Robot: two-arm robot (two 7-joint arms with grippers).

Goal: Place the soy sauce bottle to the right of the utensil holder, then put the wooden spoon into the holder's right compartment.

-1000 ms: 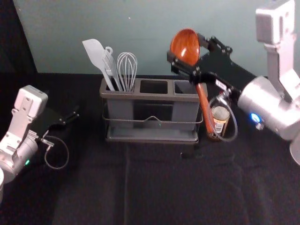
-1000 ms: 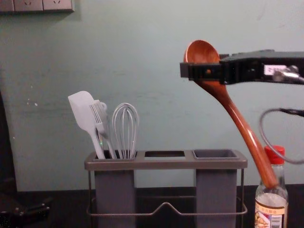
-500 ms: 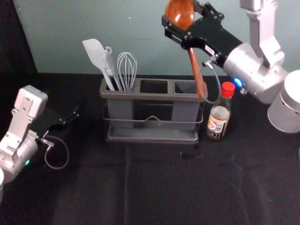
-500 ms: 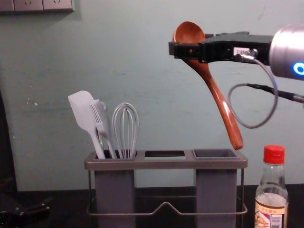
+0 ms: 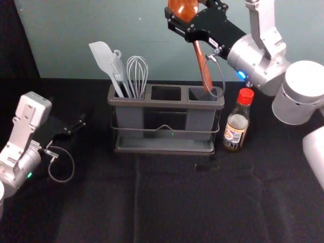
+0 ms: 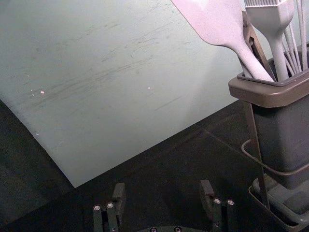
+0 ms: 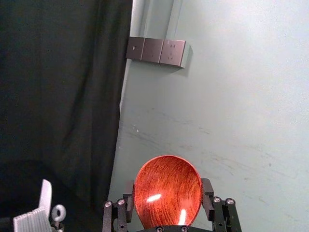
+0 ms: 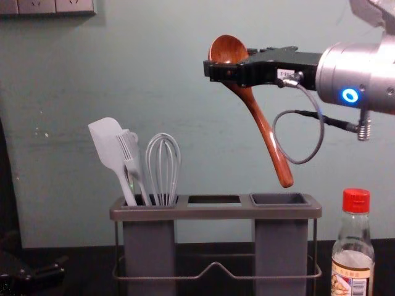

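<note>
The right tool is clamping the wooden spoon by its bowl, handle slanting down above the holder's right compartment; left of the holder, the left tool is hanging open.

Black-covered table | utensil holder, upright | soy sauce bottle, upright, right of holder

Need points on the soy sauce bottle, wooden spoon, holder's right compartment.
Soy sauce bottle [image 5: 238, 122], head view, on its body.
Wooden spoon [image 8: 261, 120], chest view, on the handle.
Right compartment [image 8: 281, 246], chest view, on its front wall.
</note>
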